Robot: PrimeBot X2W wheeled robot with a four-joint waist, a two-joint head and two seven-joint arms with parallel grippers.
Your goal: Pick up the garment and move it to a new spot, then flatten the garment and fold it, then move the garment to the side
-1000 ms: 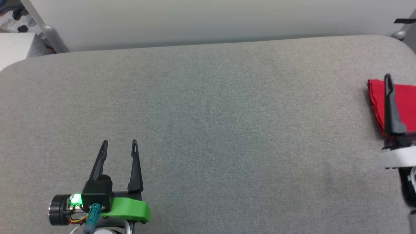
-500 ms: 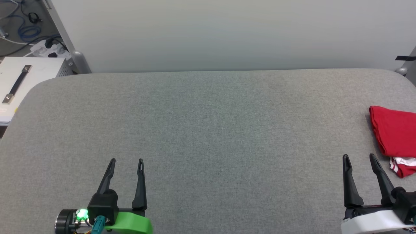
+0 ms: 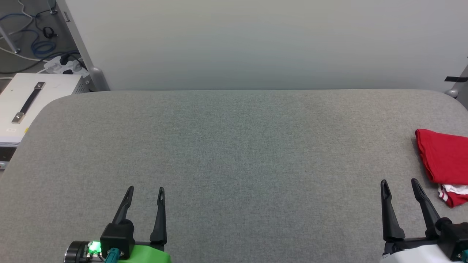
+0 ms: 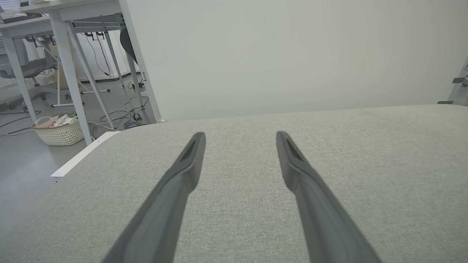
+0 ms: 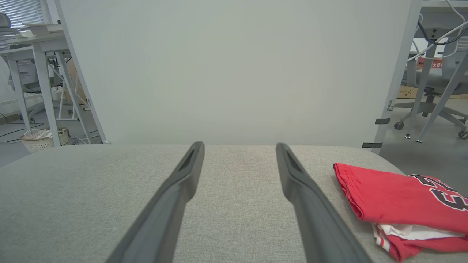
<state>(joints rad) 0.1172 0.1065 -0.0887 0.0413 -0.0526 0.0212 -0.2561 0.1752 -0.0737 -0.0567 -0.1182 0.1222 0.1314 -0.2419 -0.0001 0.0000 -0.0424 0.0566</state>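
- Work surface: a table (image 3: 234, 146) covered in grey fabric, with rounded far corners. A plain pale panel (image 3: 256, 44) stands along its far edge.
- Garment (image 3: 444, 160): lies folded into a compact bundle at the far right of the table, cut off by the right border of the head view. The top layer is red. A white sleeve with red-and-white striped trim pokes out at the near edge. The right wrist view shows part of a dark print with a white outline on the top face.
- Right gripper (image 3: 398, 181): at the lower right of the head view, fingers pointing toward the panel. The jaws stand wide apart with nothing between them. It is just left of the garment, not touching it.
- Left gripper (image 3: 146, 189): at the lower left of the head view, well apart from the garment. The jaws are spread and empty, with bare grey fabric between the fingers.
- Surroundings: a white box (image 3: 25, 102) with a strap handle sits off the table's left end, with cables (image 3: 40, 47) on the floor behind it. The left wrist view shows a woven basket (image 4: 58, 133) on the floor under a desk.
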